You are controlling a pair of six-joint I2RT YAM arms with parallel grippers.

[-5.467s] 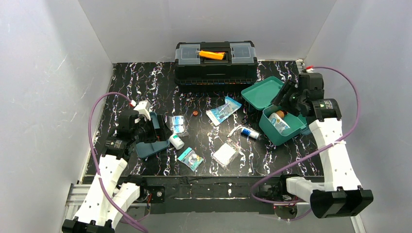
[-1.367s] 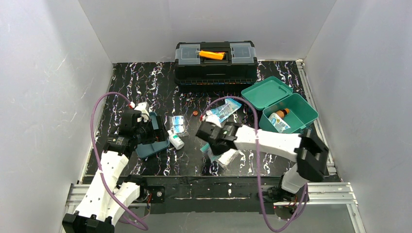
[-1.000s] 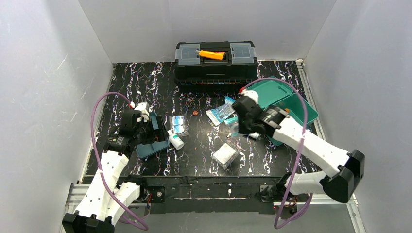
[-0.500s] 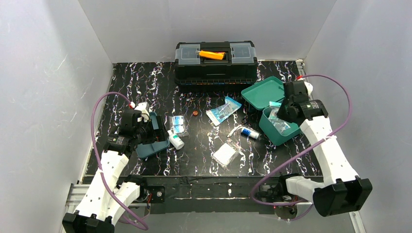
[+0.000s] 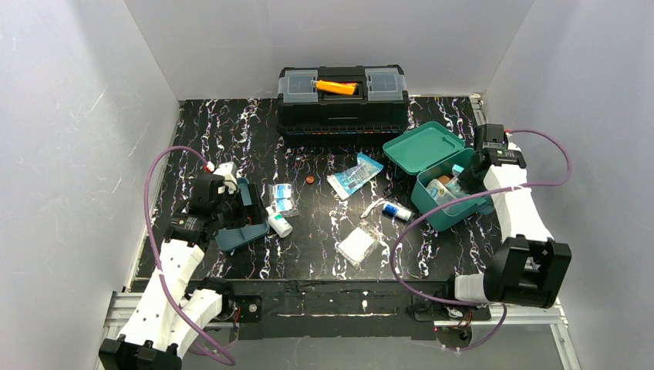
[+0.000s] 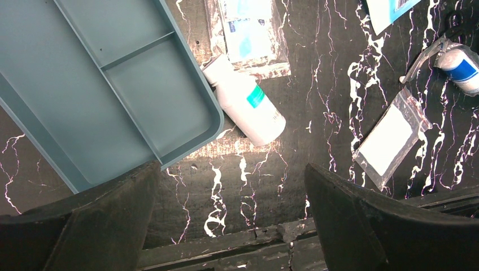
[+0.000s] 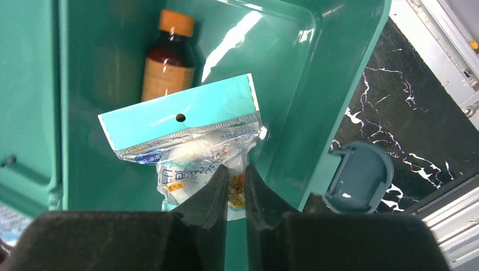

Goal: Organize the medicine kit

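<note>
Now the right pincer [image 7: 236,172] is clenched on a clear packet with a teal header card [image 7: 186,124]. It hangs over the open medicine kit [image 7: 294,73], which sits directly beneath that pincer. A brown bottle [image 7: 166,62] lies in the kit beyond the fingertips. The left pincer [image 6: 230,169] is spread wide, grasping nothing, above the worktop [image 6: 316,84]. The inner tray [image 6: 113,84] and a white bottle [image 6: 245,101] lie just ahead of it, the bottle against the tray's edge.

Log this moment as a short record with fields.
Kit: teal-green plastic medicine box, lid open, brown orange-capped bottle inside
Right jaws: shut on clear packet with teal header card, held over the box
Left jaws: open, empty, above dark teal divided tray
Loose: white teal-labelled bottle beside tray
</note>
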